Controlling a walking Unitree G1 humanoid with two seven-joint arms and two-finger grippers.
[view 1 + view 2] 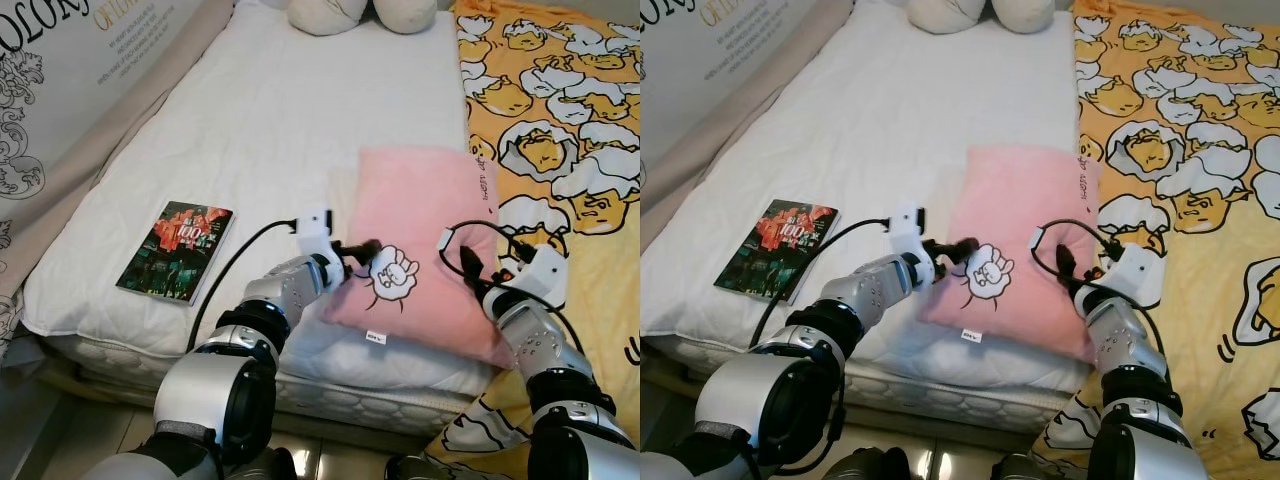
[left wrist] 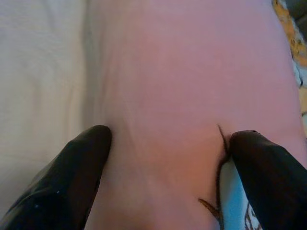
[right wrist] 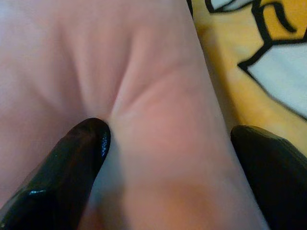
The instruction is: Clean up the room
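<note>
The pink pillow [image 1: 425,240] is laid at the near edge of the white mattress [image 1: 250,130], its right side touching the yellow patterned blanket [image 1: 560,120]. It is flanked by both grippers. The left gripper [image 1: 362,250] is pressed into its left edge beside the white bunny print [image 1: 394,274], fingers [image 2: 72,172] spread with pink fabric bulging between them. The right gripper [image 3: 168,163] is set on the pillow's right edge, fingers likewise apart, a fold of cloth dented under one tip.

A slip is judged the likeliest failure: the pillow is soft, plush and rounded, so if only the loose cover is pinched (and not the filling), it could sag, twist or drop off the mattress edge. Uneven closing of the two sides could tilt it.

The mattress cover is quilted and matte. On the mattress, well to the left of the pillow, a glossy, flat book [image 1: 177,250] is left lying. Beyond the pillow, at the head of the bed, cream plush shapes [image 1: 365,12] are seen.
</note>
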